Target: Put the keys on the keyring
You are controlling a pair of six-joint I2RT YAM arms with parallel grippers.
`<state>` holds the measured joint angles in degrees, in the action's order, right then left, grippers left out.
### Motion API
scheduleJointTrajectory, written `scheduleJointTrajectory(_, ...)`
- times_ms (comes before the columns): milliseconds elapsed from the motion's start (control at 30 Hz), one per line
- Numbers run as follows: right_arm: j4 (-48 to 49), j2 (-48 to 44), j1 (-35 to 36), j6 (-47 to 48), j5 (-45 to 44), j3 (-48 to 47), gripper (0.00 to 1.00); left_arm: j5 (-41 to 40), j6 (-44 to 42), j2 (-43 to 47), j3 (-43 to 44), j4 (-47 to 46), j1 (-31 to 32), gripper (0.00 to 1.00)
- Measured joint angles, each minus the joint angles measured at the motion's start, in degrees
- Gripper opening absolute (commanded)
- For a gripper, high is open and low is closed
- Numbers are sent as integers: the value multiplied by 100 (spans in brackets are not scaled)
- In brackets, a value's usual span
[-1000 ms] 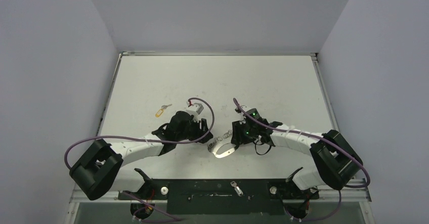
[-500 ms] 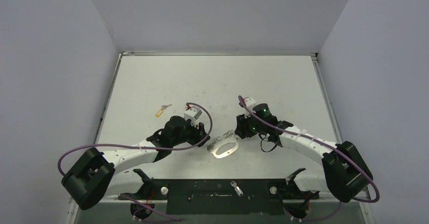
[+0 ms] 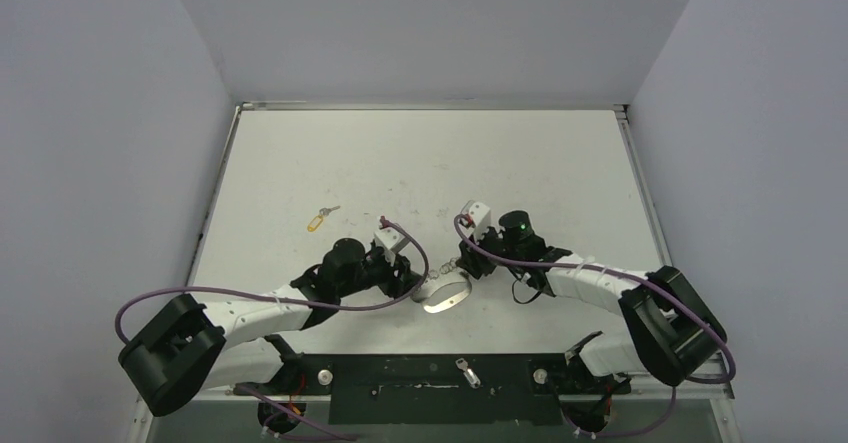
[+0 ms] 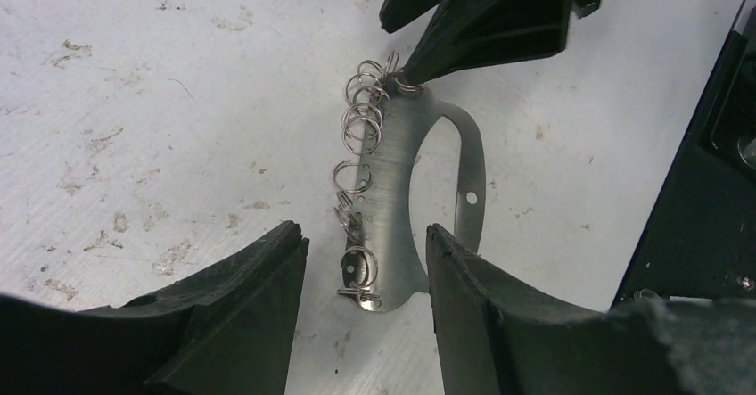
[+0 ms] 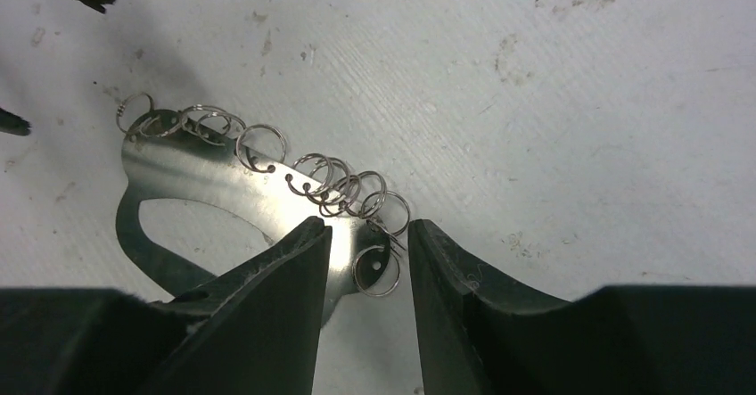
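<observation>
The keyring (image 3: 447, 294), a flat silver oval plate with a chain of small rings, lies on the table between both arms. My left gripper (image 3: 416, 285) is open, its fingers straddling the plate's left end (image 4: 397, 190) without gripping it. My right gripper (image 3: 468, 267) is open, its fingers astride the opposite end (image 5: 205, 168) and its last ring. The right fingers (image 4: 481, 20) touch that end in the left wrist view. A key with a yellow tag (image 3: 318, 219) lies far left. A small silver key (image 3: 467, 371) lies on the black base bar.
The white table (image 3: 430, 163) is scuffed, with raised edges left, right and far. The black base bar (image 3: 400, 375) runs along the near edge. Purple cables loop off both arms near the grippers.
Both grippers have risen a little over the keyring: the left one stayed by its left end, the right one moved slightly toward the far edge by its other end. The keyring barely shifted.
</observation>
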<state>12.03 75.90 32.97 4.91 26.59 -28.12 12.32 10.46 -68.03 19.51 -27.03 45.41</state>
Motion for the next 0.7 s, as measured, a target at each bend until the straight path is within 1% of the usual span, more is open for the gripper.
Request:
scheduleJointTrajectory(100, 90, 378, -2, 46, 39, -4, 38, -2, -94, 87, -57, -17, 66, 50)
scheduleJointTrajectory(200, 111, 553, -2, -24, 101, -4, 38, -9, -199, 173, -59, -28, 101, 50)
scheduleJointTrajectory(367, 197, 772, 74, -424, 247, -120, 37, -85, -297, 208, -59, -33, 101, 49)
scheduleJointTrajectory(533, 256, 1368, 658, -841, 382, -564, 36, -157, -337, 208, -59, -33, 103, 48)
scheduleJointTrajectory(600, 535, 1438, 863, -1119, 540, -560, 38, -160, -343, 208, -61, -33, 109, 48)
scheduleJointTrajectory(700, 949, 1342, 907, -1478, 671, -452, 42, -157, -374, 251, -81, -35, 140, 48)
